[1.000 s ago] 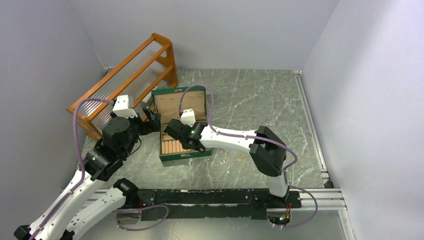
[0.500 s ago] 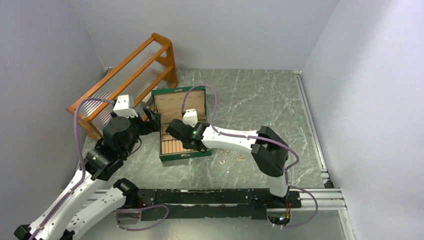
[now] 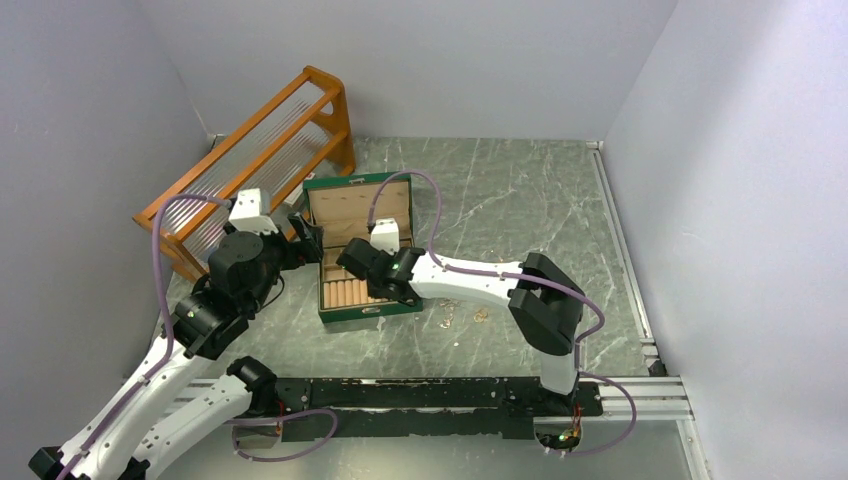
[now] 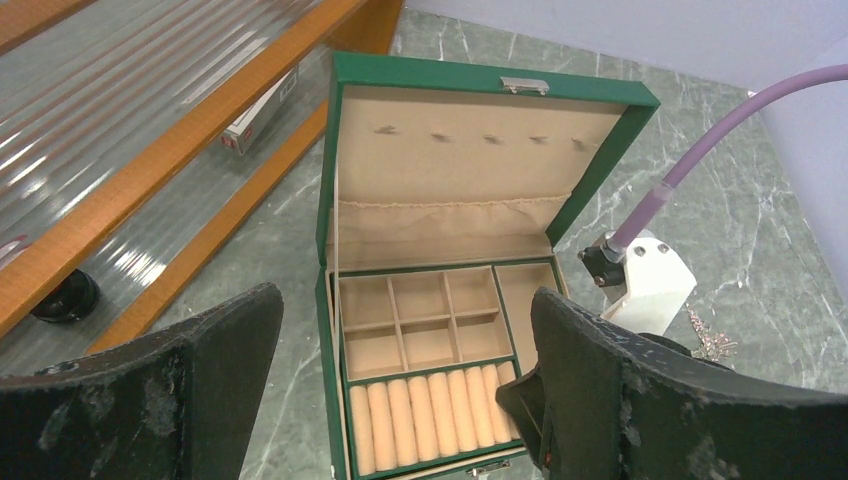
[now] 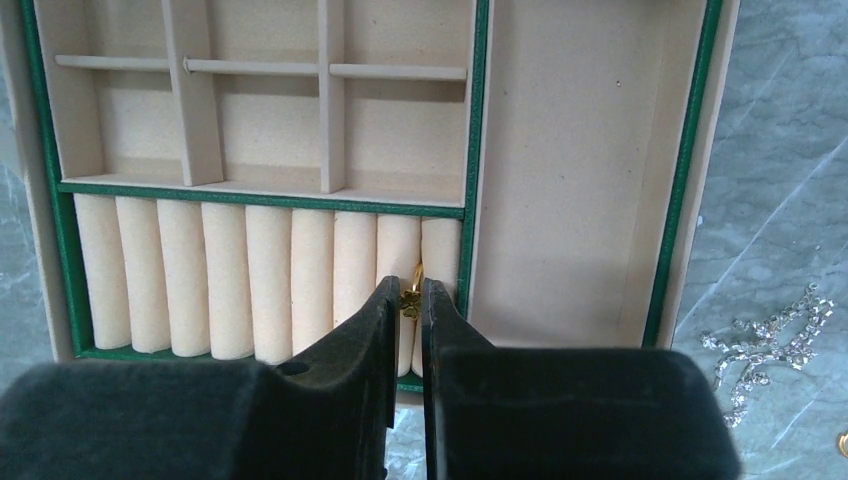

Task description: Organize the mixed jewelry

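The right pincer [image 5: 404, 300] is over the box [image 5: 570, 150], clamped on a gold piece [image 5: 410, 296] mostly hidden between its fingers. The left pincer [image 4: 405, 320] stands wide apart.

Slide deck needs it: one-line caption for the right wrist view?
Right gripper pinches a small gold piece at the ring rolls of the open green box; silvery chain lies outside.

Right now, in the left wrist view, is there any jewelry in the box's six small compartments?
No, all six small compartments of the open green jewelry box show only bare beige lining.
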You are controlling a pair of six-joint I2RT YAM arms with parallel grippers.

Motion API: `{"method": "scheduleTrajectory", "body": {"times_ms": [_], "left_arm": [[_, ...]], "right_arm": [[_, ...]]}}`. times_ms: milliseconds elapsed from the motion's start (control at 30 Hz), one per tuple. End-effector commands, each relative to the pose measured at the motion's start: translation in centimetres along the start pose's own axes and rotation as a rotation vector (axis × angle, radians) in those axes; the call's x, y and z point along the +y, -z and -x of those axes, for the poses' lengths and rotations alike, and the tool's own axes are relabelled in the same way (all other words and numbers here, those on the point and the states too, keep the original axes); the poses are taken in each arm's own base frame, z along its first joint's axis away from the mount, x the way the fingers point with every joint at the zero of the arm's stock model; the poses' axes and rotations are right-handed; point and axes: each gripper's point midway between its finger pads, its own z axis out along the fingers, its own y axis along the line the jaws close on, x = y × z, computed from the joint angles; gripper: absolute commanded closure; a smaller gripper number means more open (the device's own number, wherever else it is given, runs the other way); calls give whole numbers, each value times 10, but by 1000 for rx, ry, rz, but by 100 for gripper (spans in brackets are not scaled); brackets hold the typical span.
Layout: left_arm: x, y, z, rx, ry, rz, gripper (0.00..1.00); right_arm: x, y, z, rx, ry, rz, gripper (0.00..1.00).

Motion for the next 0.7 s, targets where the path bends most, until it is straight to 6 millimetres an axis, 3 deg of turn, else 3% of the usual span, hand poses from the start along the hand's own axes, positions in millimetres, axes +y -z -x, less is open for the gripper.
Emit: {"method": "scheduleTrajectory", "body": {"times_ms": [0,100,267,433,567,667], "left_arm": [[-5,3,11,-20,15,-18,1],[-5,3,11,-19,15,-20,1],[-7,2,10,-16,16,-25,1],[-9,0,9,-6,15,-32,1],[-15,-1,7,3,13,-65,1],[-28,-1,3,15,-4,-139,2]], "right_arm": [[-23,-5,-9,29,21,-71,87],[-21,1,-3,15,5,-60,84],[-5,23,25,-42,-26,28,60],[5,47,49,-96,-64,121,50],[-17,53,53,-109,-116,104,50],[-53,55,53,-112,-175,49,52]]}}
